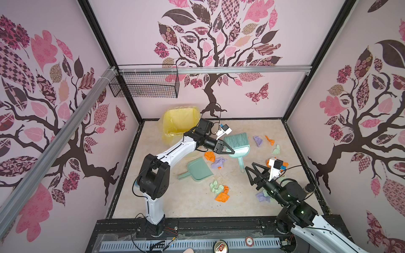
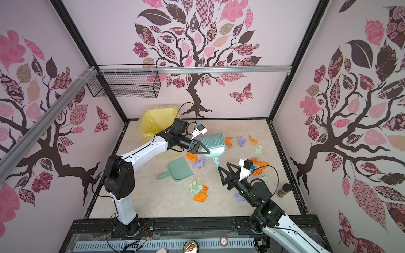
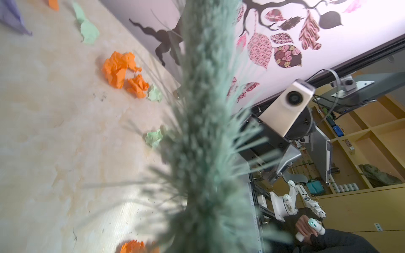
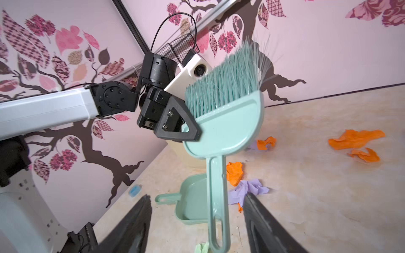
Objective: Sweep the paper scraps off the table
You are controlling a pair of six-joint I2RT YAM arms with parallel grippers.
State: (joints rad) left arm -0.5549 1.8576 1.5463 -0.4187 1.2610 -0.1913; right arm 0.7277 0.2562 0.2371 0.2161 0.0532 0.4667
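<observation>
1. Between the fingers of the left gripper (image 1: 231, 151), the plastic rim of the teal brush (image 1: 237, 142) is sitting clamped, the jaws pressing together on it; the left arm is stretching out from its base, elbow bent, holding the brush clear of the table (image 1: 175, 197).
2. Beyond those fingertips the bristles are pointing toward the back wall; the handle is running the other way, toward the right gripper (image 1: 249, 165).
3. The right arm is folding low over its base, its forearm angling inward; its fingers are standing apart, and in the right wrist view the handle's end is dangling in the gap, touching neither.
4. The paper scraps (image 1: 221, 192) are lying scattered on the table around both sets of fingers; an orange wad and a lilac wad are resting just below the left fingers, beside the dustpan (image 1: 198, 168).
</observation>
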